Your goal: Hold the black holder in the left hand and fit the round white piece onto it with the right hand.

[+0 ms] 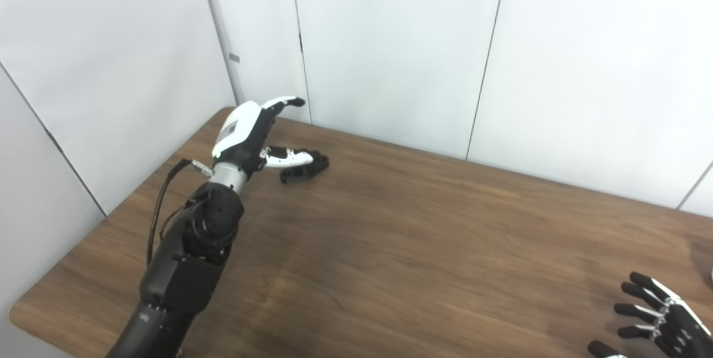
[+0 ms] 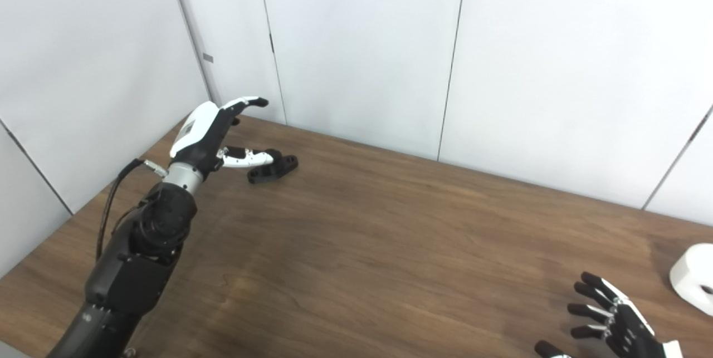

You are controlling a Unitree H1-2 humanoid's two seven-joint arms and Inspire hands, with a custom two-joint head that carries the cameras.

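White wall panels back the wooden table (image 1: 423, 246). Near its far-left corner, the left hand (image 1: 253, 130) is spread over the black holder (image 1: 303, 168), apparently for grasping. The right hand (image 2: 613, 319), empty with fingers apart, is kept beside the round white piece (image 2: 693, 277) at the right edge.

The right hand (image 2: 610, 322) is cut off by the bottom edge in both eye views; only its spread fingers and part of the palm show. The round white piece (image 2: 693, 277), beyond that hand, runs off the right edge. The left hand (image 1: 248, 135) hides the near end of the black holder (image 1: 305, 170), and whether its thumb touches the holder cannot be told.
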